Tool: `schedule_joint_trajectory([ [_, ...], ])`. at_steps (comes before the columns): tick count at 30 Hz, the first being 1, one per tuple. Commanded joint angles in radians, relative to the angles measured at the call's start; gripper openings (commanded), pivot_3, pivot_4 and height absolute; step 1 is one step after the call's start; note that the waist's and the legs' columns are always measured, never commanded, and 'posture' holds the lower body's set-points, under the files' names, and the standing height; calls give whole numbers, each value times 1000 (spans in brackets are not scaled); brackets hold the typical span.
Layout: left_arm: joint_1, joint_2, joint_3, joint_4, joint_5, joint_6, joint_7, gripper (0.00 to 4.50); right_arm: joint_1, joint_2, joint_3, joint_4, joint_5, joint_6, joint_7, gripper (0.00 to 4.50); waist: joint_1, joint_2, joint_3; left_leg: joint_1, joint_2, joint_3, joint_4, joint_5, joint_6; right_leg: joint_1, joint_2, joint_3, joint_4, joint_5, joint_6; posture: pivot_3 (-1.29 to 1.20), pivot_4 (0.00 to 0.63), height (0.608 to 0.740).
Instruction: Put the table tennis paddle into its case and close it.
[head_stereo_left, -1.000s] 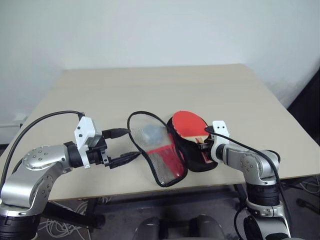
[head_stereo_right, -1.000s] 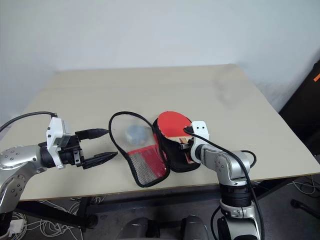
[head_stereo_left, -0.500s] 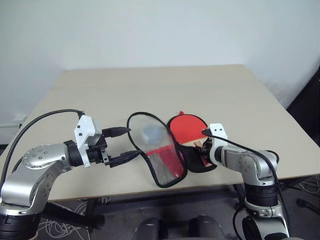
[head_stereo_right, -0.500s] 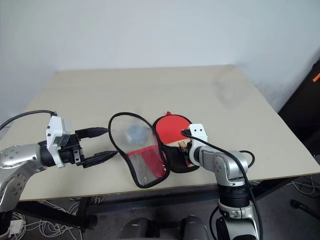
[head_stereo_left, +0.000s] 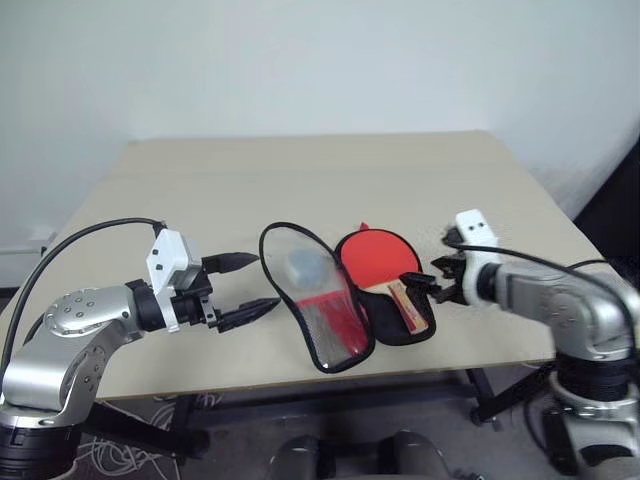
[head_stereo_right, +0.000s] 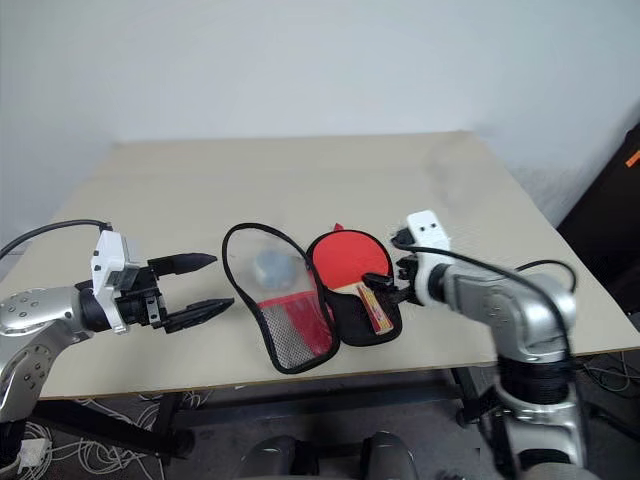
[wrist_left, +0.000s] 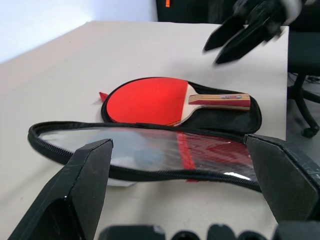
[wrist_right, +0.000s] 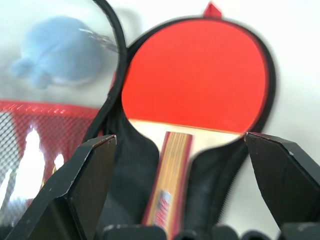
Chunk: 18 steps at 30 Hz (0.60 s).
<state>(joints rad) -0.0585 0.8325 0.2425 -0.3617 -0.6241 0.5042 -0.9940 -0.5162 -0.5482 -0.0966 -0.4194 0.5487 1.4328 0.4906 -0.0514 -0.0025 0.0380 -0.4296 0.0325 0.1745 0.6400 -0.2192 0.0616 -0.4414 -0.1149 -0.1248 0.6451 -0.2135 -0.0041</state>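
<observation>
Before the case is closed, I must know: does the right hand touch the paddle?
Apart. In the left wrist view the right hand hangs above the table, with bare tabletop between it and the paddle.

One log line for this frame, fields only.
paddle: lying in case's black half | clear flap: open | left gripper: open, beside flap | right gripper: open, off handle

The case's (head_stereo_left: 345, 300) clear flap veils a blurred pale blue lump (wrist_right: 60, 47) beside the left gripper.

Beige table (head_stereo_left: 300, 175), white wall (head_stereo_left: 300, 60), black chair (wrist_left: 305, 55)
</observation>
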Motion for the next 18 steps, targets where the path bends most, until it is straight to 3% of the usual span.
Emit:
schedule_joint_trajectory([
  [1,-10,-12,11,20,-4,-14,0,4500,2,-157,-36,22,43,-183,211,4469,1,0,0,0,2,-1,2,-2,3,1,2,0,0,0,0,0,0,706],
  [3,6,-23,4,57,8,-22,-5,4500,-22,-230,-65,120,9,-334,284,4469,3,1,0,0,8,-1,9,-5,18,3,10,0,0,0,0,0,0,706],
  [6,28,-46,3,105,4,-17,-11,4500,-39,-294,-76,199,-3,-456,355,4469,5,1,0,0,12,-1,16,-8,24,5,13,0,0,0,0,0,0,706],
  [9,59,-56,14,164,-57,65,-50,3637,-26,-340,-76,224,-2,-511,410,4500,6,1,0,0,15,-1,18,-9,26,4,13,1,0,-1,0,0,0,706],
  [18,76,-162,-56,228,0,82,20,379,1,-355,-68,205,12,-537,425,4500,12,1,0,-2,14,-1,23,-12,30,2,9,2,0,-2,-3,0,0,706],
])
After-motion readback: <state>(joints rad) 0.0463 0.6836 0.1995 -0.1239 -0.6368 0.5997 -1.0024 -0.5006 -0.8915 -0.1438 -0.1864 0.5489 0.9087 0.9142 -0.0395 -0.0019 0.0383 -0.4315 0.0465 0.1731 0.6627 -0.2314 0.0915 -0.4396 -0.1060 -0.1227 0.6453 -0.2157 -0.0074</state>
